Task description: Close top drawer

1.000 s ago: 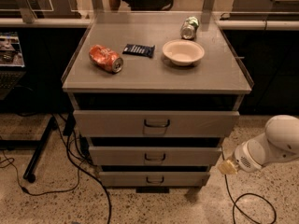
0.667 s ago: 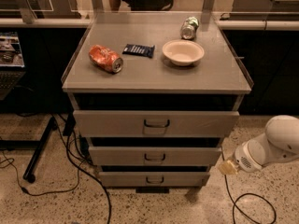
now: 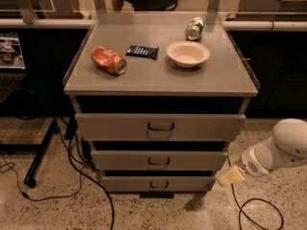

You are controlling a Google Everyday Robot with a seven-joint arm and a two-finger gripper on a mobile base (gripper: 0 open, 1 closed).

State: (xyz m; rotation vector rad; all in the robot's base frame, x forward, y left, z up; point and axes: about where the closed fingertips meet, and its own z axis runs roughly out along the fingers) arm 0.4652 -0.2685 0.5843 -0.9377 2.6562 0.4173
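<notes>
The top drawer (image 3: 110, 127) is the widest grey front of the cabinet, with a small dark wire handle (image 3: 160, 127) at its centre. It stands pulled out a little, with a dark gap between it and the cabinet top. My gripper (image 3: 231, 175) is low at the right, beside the cabinet's lower right corner at about the height of the bottom drawer. It is apart from the top drawer and touches nothing. The white arm (image 3: 280, 150) behind it comes in from the right edge.
Two narrower drawer fronts (image 3: 158, 161) (image 3: 158, 183) sit below. On the cabinet top (image 3: 158, 78) lie a crushed red can (image 3: 109, 60), a dark packet (image 3: 142, 51), a white bowl (image 3: 188, 53) and a green can (image 3: 194, 28). Cables run over the floor at the left (image 3: 72, 176) and right (image 3: 254, 210).
</notes>
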